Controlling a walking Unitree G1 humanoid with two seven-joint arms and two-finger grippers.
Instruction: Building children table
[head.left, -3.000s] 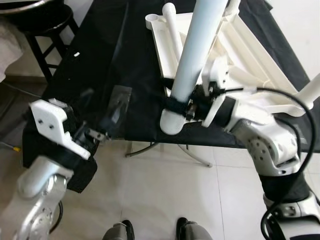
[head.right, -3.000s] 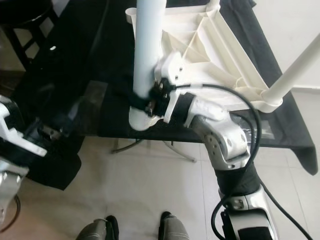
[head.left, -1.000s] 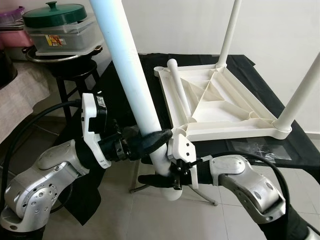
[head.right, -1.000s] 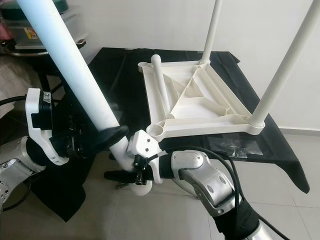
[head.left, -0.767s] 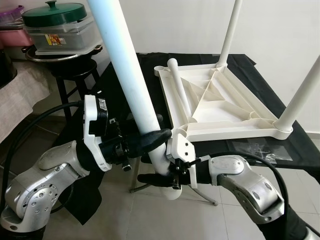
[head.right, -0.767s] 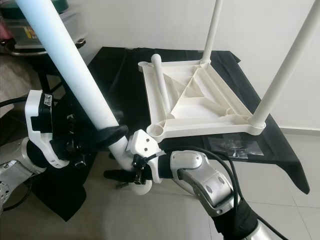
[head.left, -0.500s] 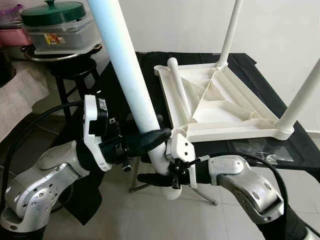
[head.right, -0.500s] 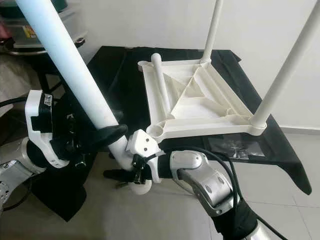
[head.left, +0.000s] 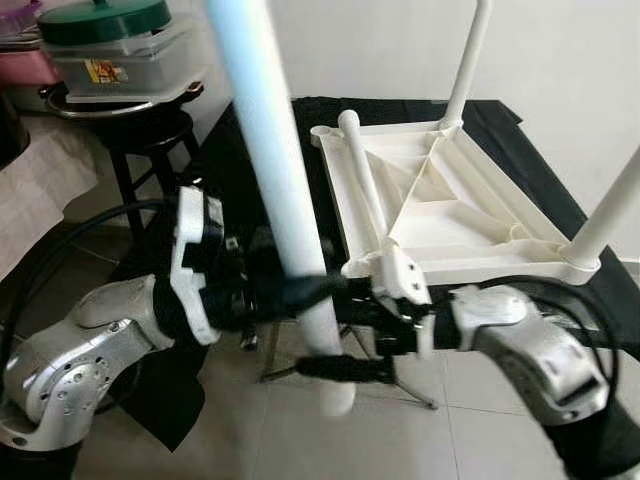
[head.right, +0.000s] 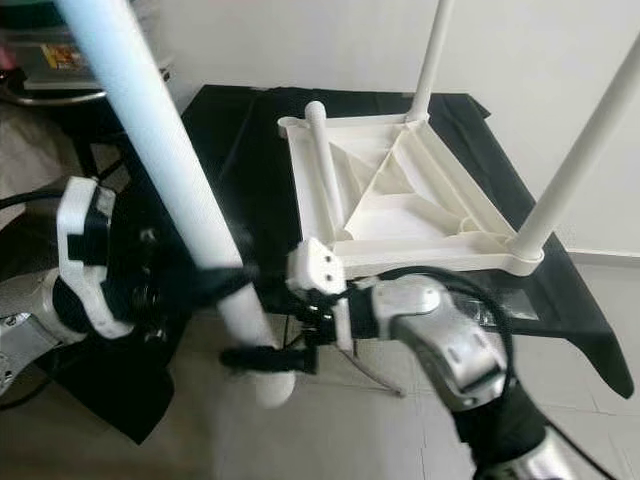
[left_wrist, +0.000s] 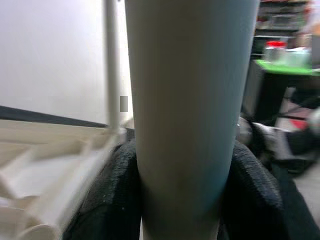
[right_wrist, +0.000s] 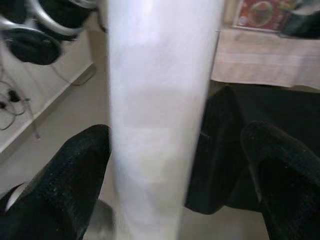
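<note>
Black table, loose white leg clamped in left end effector

silver arms | white wrist housings | black cables, fingers

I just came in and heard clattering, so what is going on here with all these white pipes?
The robot is putting together a small white table. The tabletop lies upside down on a black-draped surface, with two legs standing up and another lying across it. The left pincer is closed around a loose white leg, held nearly upright in front of the tabletop. The right pincer sits lower on the same leg, its fingers spread and not gripping.
</note>
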